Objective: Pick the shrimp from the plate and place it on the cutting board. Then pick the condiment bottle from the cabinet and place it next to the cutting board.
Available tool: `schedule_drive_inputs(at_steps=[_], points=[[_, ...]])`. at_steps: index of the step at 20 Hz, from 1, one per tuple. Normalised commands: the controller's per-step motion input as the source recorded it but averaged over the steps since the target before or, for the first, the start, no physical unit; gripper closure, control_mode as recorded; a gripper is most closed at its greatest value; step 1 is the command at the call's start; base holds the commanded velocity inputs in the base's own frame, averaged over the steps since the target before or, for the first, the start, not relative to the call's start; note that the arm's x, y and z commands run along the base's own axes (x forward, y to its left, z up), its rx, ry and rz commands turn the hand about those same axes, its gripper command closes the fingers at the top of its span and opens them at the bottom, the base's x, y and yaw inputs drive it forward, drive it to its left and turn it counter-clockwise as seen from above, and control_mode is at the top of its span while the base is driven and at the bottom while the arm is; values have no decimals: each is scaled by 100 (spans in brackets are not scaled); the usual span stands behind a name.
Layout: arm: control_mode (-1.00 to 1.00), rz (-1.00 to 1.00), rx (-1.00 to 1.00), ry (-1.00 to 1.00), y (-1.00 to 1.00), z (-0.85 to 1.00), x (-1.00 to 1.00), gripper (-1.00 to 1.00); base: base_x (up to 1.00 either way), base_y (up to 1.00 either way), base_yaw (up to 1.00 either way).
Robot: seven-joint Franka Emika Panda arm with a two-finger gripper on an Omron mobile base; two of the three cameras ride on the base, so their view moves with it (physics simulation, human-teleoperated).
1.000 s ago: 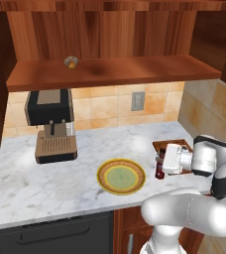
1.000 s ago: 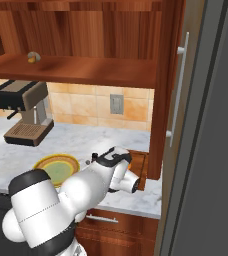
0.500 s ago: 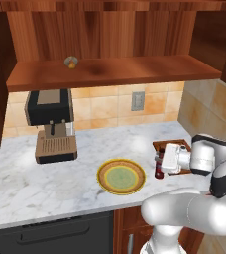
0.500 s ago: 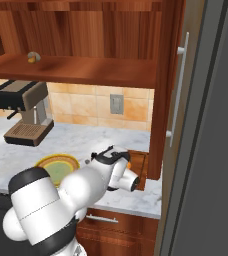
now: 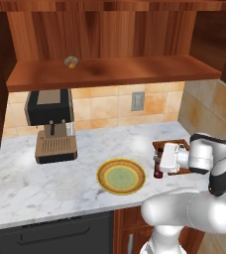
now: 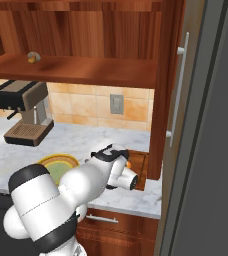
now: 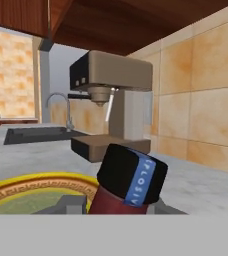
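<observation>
Claw [image 5: 159, 161] is clamped on the condiment bottle [image 5: 158, 165], bottle low over the surface [image 5: 60, 183] between plate [image 5: 121, 176] and cutting board [image 5: 172, 163]. Final step, I'd say: lower until it stands beside the board, then release.

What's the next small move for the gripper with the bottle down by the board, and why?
Probably open the jaws and let go. The gripper is shut on the condiment bottle, which leans toward the back wall and looks to be resting on the marble counter, between the plate and the cutting board. That already looks like the spot beside the board, so release seems due before backing away.
</observation>
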Motion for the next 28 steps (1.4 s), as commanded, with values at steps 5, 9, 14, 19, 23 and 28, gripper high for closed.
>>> schedule_drive_inputs(at_steps=[5, 9, 14, 19, 23, 28], points=[[-100, 0, 0, -4, 17, -21, 0, 100, 0, 0, 0], [-100, 0, 0, -4, 16, -21, 0, 100, 0, 0, 0], [-100, 0, 0, -4, 15, -19, 0, 100, 0, 0, 0], [-100, 0, 0, -5, 14, -13, -4, 100, 0, 0, 0], [-100, 0, 0, -6, 15, -7, -9, 100, 0, 0, 0], [-100, 0, 0, -7, 18, -6, -9, 100, 0, 0, 0]])
